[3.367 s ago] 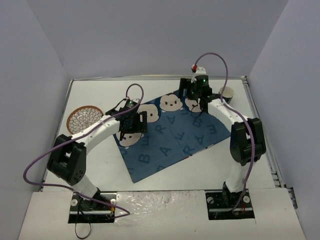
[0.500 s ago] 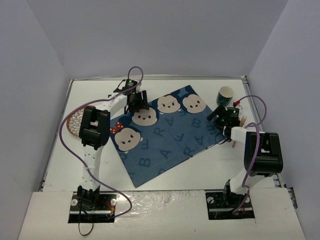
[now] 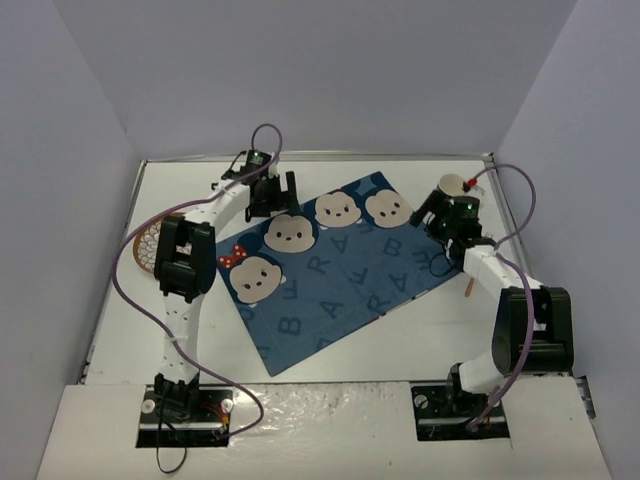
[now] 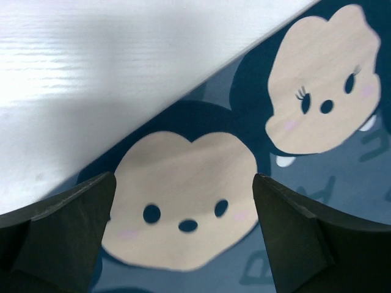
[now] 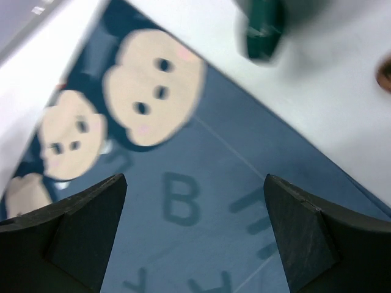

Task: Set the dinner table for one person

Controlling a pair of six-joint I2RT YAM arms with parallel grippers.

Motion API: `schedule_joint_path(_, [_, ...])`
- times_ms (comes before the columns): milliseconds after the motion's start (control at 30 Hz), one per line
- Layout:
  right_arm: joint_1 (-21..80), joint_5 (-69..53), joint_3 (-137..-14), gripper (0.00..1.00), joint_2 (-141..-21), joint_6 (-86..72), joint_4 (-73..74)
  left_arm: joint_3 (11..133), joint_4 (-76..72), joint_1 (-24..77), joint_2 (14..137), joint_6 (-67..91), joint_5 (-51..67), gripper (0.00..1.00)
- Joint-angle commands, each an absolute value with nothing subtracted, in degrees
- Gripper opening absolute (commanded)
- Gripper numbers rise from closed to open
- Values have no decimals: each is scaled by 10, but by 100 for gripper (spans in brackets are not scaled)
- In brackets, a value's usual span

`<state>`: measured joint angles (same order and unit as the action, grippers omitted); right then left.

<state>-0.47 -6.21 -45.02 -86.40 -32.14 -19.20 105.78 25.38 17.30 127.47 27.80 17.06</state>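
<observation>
Left wrist: placemat [image 4: 91, 73] seemingly beneath jaws

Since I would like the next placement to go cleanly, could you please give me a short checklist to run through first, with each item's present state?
1. Blue cartoon-print placemat lies flat on the dinner table: ok, though it is askew to the table's edges.
2. Left gripper fingers open, nothing between them: ok.
3. Right gripper fingers open, nothing between them: ok.
4. Green cup upright, off the mat's far right corner: ok.
5. Cup apart from the right gripper: cannot tell; they are very close in the top view.
6. Round brown-rimmed dish in full view: not ok, the left arm hides part of it.
</observation>
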Motion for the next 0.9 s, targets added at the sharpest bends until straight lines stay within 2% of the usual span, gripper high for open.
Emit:
schedule_joint_path(0, [44,-48,-513,96,-763,-273,-177,1059,258,150,1110,292,133,96])
schedule_joint_path(67, [53,-56,-513,100,-735,-266,-175,996,239,129,1047,316,127,97])
schedule_joint_path(233, [65,-99,-491,100,-682,-259,-177,826,200,52,885,355,147,97])
schedule_joint_path(500, [97,-152,-446,100,-614,-252,-178,582,228,-140,662,377,155,97])
schedule_joint_path(700, [146,-148,-429,100,-588,-236,-176,457,237,-256,587,395,169,97])
schedule_joint_path(867, [181,-141,-423,100,-579,-228,-176,356,121,-329,582,475,211,97])
